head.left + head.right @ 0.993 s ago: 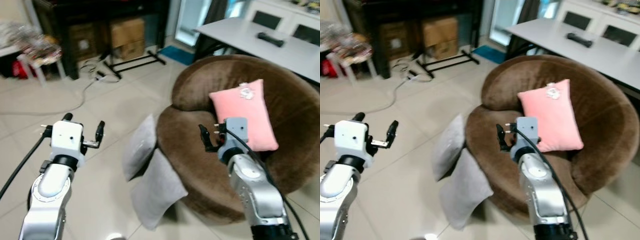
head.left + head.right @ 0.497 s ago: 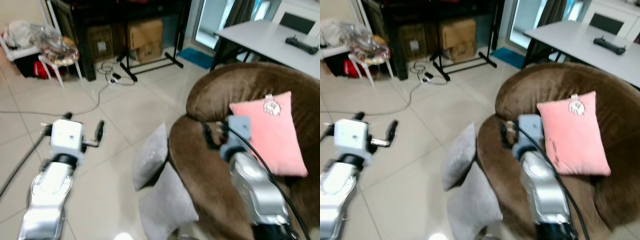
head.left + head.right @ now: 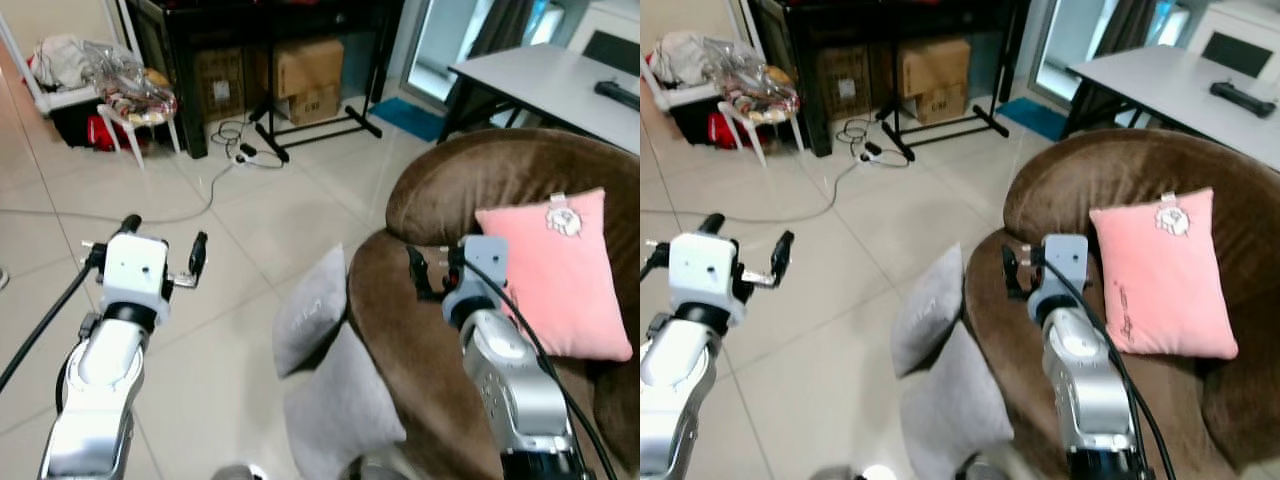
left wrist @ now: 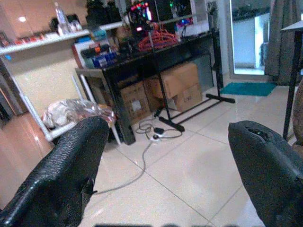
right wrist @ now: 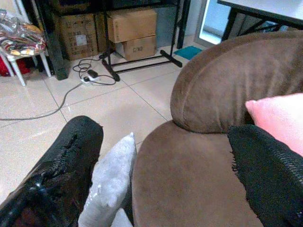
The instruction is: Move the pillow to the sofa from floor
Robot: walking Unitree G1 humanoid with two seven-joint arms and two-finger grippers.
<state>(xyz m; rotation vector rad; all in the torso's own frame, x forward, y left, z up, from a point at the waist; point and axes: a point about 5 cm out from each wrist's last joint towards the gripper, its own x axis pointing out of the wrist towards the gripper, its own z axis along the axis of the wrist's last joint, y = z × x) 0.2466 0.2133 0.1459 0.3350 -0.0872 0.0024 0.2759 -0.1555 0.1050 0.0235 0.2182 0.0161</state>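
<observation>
Two grey pillows [image 3: 318, 322] lean on the floor against the brown sofa [image 3: 440, 190]. Left gripper [image 3: 160, 262] and right gripper [image 3: 433, 273] are raised, jaws wide open, holding nothing. Risk: soft pillows overlap; a low reach may pinch both or slip.

A round brown sofa [image 3: 1110, 190] serves as the landmark. A pink pillow [image 3: 1158, 275] leans upright against its backrest. Two grey pillows sit on the tiled floor [image 3: 830, 300] against the sofa's left edge: one grey pillow [image 3: 928, 310] stands on edge, touching the seat, and a second grey pillow [image 3: 952, 410] lies below it. The right gripper [image 3: 1022, 270] hovers above the sofa's left rim, fingers spread. The left gripper [image 3: 745, 252] hangs over the floor well left of the sofa, fingers apart. Behind the sofa stands a white table [image 3: 1140, 85].
</observation>
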